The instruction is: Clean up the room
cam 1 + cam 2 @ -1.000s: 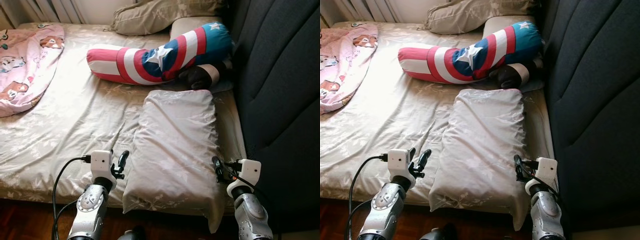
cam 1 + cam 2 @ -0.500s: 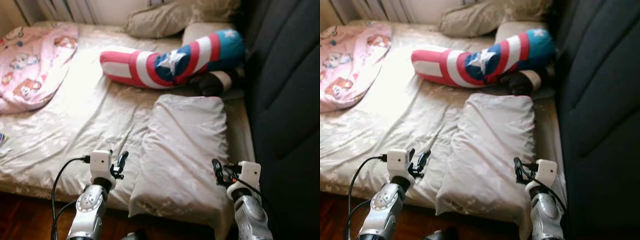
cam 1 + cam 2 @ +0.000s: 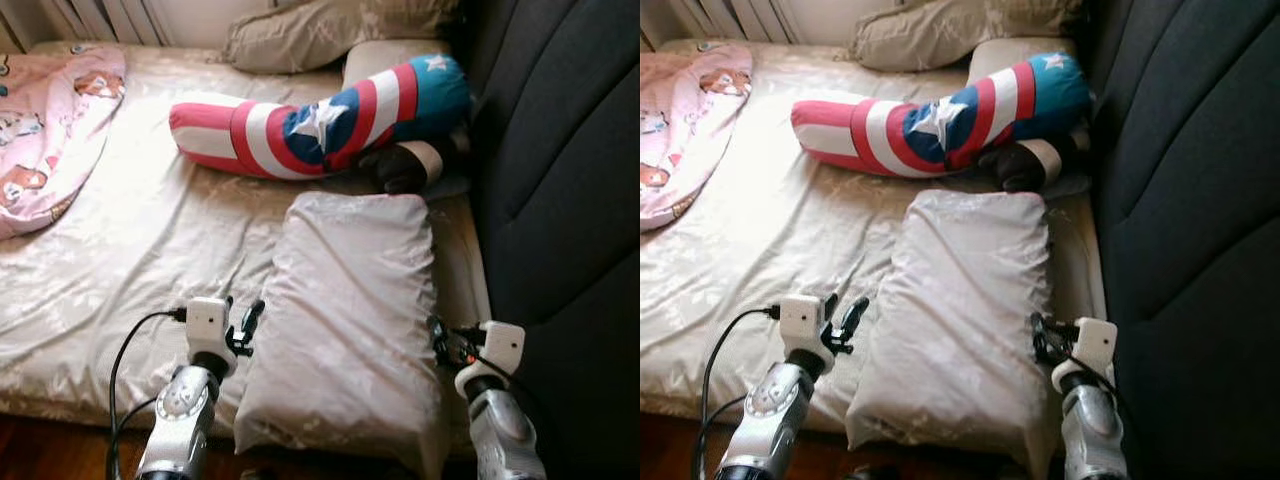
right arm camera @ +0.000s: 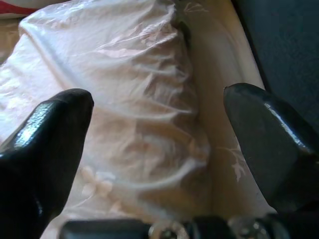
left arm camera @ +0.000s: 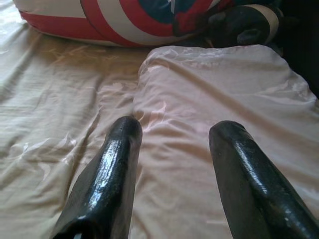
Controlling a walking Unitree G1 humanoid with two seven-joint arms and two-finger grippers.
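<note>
**Spotter:** Across the lower middle of the head views, you have a pale satin pillow (image 3: pixel 350 320) lying lengthwise on the bed (image 3: pixel 150 240), its near end hanging a little over the mattress edge. Your left end effector (image 3: pixel 243 325) sits at the pillow's left edge in the lower left of the frame; your right end effector (image 3: pixel 438 340) sits at its right edge in the lower right.

**Operator:** What are the fingers doing?

**Spotter:** On the left wrist view you see both black fingers (image 5: pixel 107 184) spread apart with the pillow's corner and the wrinkled sheet between them, nothing gripped. On the right wrist view your fingers (image 4: pixel 47 144) are also spread wide, straddling the pillow's frilled edge and the strip of sheet beside it, holding nothing.

**Operator:** What else is on the bed?

**Spotter:** Toward the upper middle of the frame, you have a long bolster (image 3: pixel 310 120) in red, white and blue with a white star, lying across the bed beyond the pillow. A dark round cushion with a tan band (image 3: pixel 405 165) is tucked under its right end, just beyond the pillow's far corner. Past that, at the top of the frame, lies a beige pillow (image 3: pixel 330 30). In the upper left you see a pink printed blanket (image 3: pixel 50 130) bunched on the sheet, well apart from the pillow. A dark padded headboard (image 3: pixel 560 180) fills the right side of the frame. A black cable (image 3: pixel 125 365) loops from your left wrist.
</note>
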